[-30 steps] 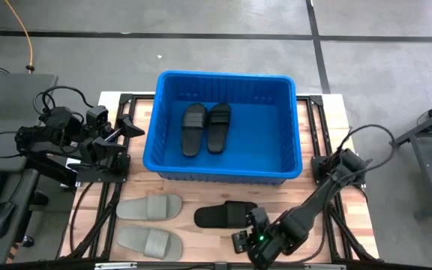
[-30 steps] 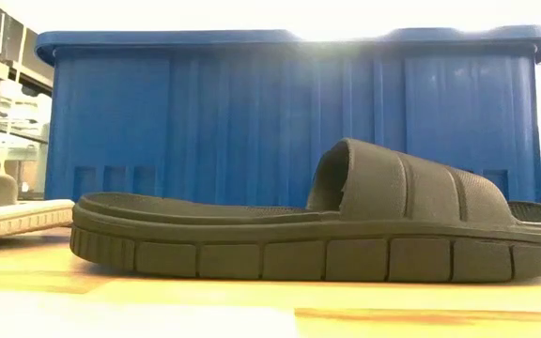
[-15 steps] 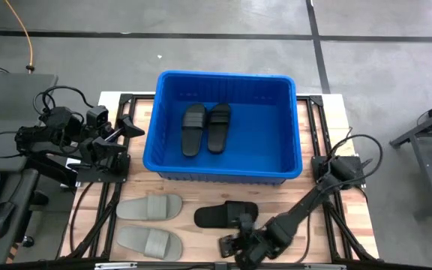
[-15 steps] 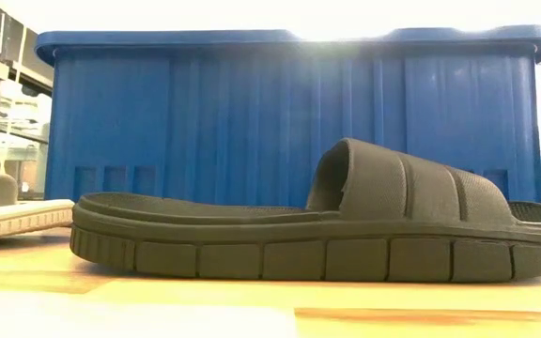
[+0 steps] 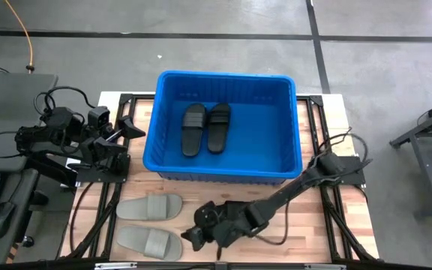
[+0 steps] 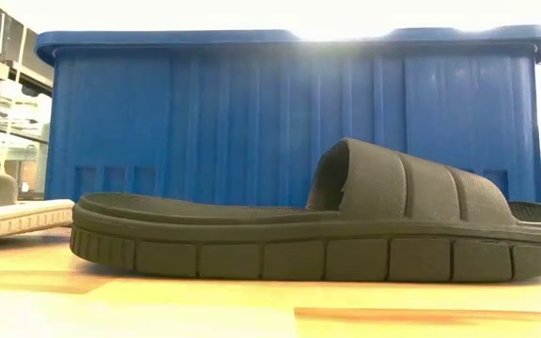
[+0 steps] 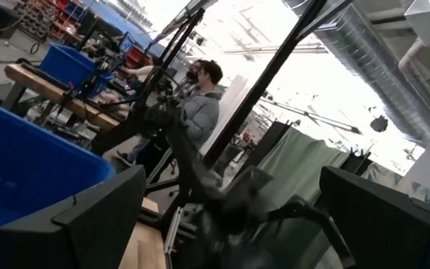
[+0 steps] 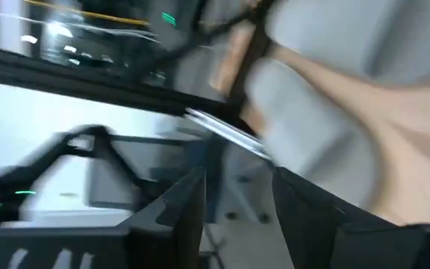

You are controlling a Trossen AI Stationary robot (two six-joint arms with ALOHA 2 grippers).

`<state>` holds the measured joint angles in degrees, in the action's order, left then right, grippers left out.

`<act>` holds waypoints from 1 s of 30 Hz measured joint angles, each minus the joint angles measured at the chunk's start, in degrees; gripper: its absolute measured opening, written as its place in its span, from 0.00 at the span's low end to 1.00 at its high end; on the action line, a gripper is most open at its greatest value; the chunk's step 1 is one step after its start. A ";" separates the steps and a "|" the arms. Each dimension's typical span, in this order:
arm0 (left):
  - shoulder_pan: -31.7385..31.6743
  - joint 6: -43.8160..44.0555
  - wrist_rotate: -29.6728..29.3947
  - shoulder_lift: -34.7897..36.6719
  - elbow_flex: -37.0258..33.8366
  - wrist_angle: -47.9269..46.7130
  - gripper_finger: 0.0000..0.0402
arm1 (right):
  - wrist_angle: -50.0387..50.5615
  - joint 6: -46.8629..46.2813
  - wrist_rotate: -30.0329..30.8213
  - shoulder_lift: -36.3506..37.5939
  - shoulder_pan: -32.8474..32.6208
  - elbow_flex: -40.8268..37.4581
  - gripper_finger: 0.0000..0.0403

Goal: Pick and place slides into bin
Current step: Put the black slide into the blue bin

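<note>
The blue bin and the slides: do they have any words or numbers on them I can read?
None can be read.
The blue bin: plain ribbed walls, no label showing.
Black slide on the table: no brand or number visible.
Grey slides: plain from above.
Black slides in the bin: too small to tell.

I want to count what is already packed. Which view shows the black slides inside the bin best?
The high view: it looks straight down into the bin and shows two black slides lying side by side on its floor. The low view shows only the bin's outer wall. The left wrist view catches a blue corner; the right wrist view shows neither.
</note>
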<state>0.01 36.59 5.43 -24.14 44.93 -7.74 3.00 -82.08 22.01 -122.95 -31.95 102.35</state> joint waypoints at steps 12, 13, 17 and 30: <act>0.00 1.52 -0.07 0.00 0.00 0.23 0.98 | 4.61 -7.90 -1.75 -0.95 -2.64 -5.79 0.30; 0.00 1.52 -0.09 0.00 0.02 0.24 0.98 | 2.42 -9.97 -1.33 0.89 -2.92 -10.20 0.30; 0.00 2.55 0.16 -0.24 0.00 0.24 0.98 | -21.28 -16.14 10.84 9.12 -7.18 -29.67 0.30; 0.00 2.41 -0.10 -0.39 0.00 0.41 0.98 | -25.63 -7.40 28.39 34.01 -11.27 -51.37 0.25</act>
<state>0.01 39.00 5.33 -24.53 44.93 -7.33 -22.63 -89.47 50.40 -88.94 -43.23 50.97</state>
